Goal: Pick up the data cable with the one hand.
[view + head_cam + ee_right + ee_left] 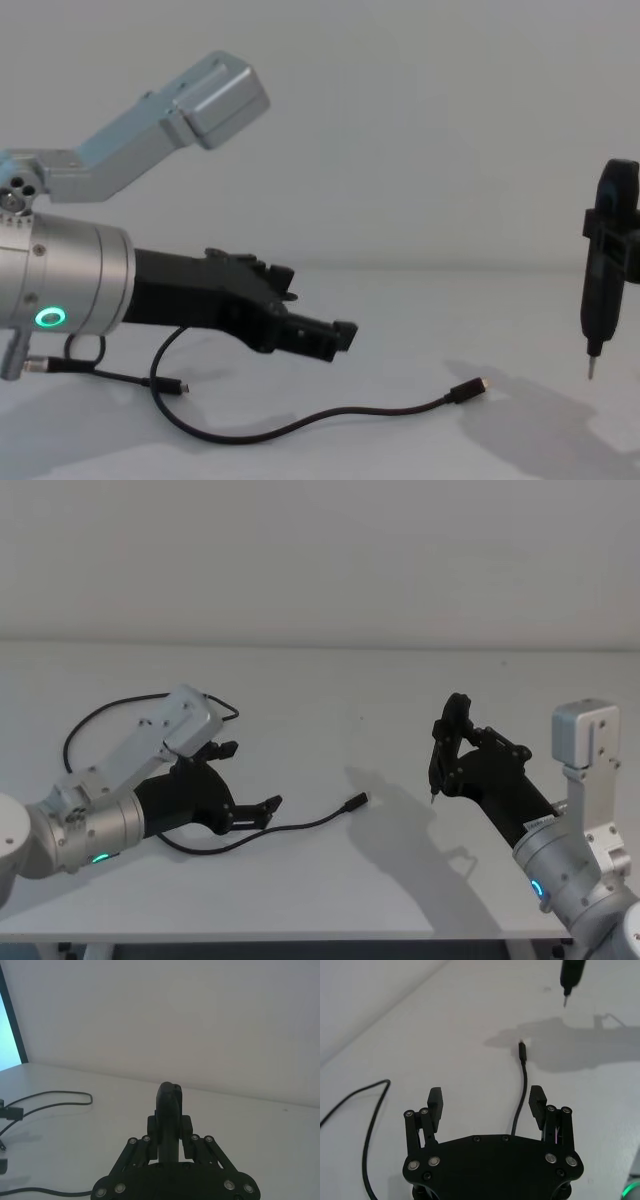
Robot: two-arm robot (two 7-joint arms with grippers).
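The data cable (300, 827) lies on the white table, a thin black line ending in a small plug (355, 801) with a metallic tip (468, 390). My left gripper (248, 778), black and angular on a silver arm with a green ring, hovers open just above the cable's middle. In the left wrist view the cable (522, 1087) runs out from between the spread fingers (436, 1102), closer to one of them, and touches neither. My right gripper (452, 755) stands off to the right, shut on a black pointed tool (603, 270) held tip down above the table.
More black cable loops on the table behind the left arm (100, 715). A short lead with a small connector (182, 388) lies under the left arm. The table's front edge (300, 938) is close below both arms. The tool's shadow falls beside the plug.
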